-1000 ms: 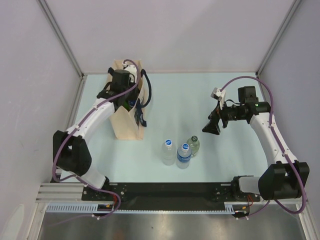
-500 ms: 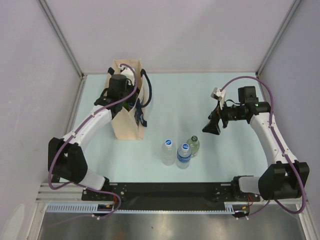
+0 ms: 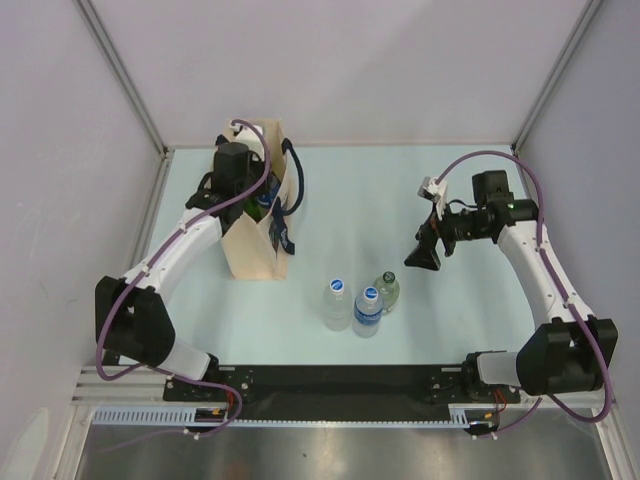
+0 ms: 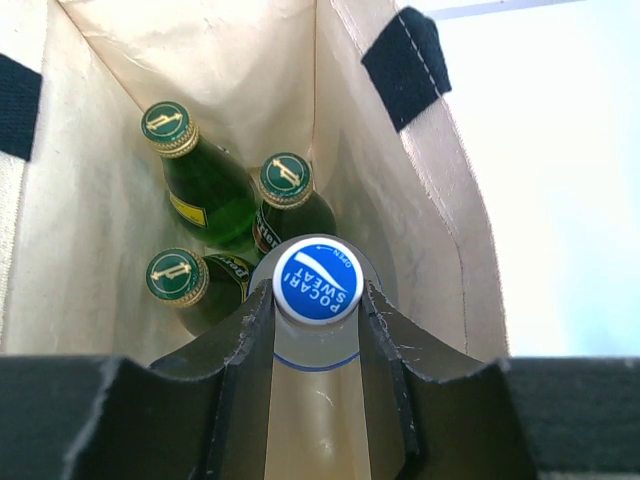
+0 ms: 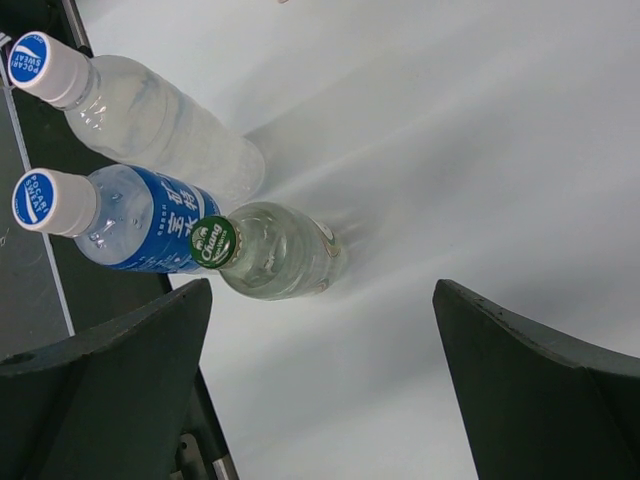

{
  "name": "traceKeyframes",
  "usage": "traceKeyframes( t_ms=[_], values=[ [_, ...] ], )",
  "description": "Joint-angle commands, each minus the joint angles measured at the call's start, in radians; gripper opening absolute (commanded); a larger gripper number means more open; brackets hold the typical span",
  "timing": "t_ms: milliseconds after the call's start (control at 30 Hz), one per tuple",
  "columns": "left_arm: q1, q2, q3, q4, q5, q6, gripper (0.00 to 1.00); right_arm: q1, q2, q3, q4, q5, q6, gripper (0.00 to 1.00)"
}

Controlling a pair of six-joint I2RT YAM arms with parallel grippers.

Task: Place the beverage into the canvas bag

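Beverage bottles (image 3: pixel 367 310), three, stand near centre; right gripper (image 3: pixel 420 255) hangs just right, jaws wide apart, ready. Far left, left gripper (image 4: pixel 315 310) clamps a blue-capped bottle (image 4: pixel 316 282) upright inside the canvas bag (image 3: pixel 252 255), fitting beside three green bottles (image 4: pixel 205 190).

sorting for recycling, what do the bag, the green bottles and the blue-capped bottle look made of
Canvas bag: woven cloth, matte beige, with a stitched dark strap.
Three green bottles: probably glass, glossy, with crimped metal-looking caps.
Blue-capped bottle: likely clear plastic, with a printed plastic-looking cap.
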Motion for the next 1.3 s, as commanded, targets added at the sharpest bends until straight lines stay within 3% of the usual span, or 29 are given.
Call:
traceKeyframes(
  t_ms=[0, 533, 800, 1267],
  values=[
    [0.009, -0.057, 0.052, 0.239, -0.004, -0.038, 0.0, 0.009, 0.007, 0.05, -0.011, 0.002, -0.02, 1.0],
    [0.021, -0.045, -0.103, 0.277, 0.069, -0.026, 0.03, 0.022, 0.029, 0.116, -0.065, 0.016, -0.058, 1.0],
    [0.027, -0.083, -0.152, 0.233, 0.071, -0.032, 0.3, 0.028, 0.03, 0.142, -0.071, 0.006, -0.056, 1.0],
    [0.032, -0.147, -0.006, 0.066, 0.063, -0.009, 0.64, 0.048, 0.013, 0.169, -0.082, -0.014, -0.053, 1.0]
  ],
)
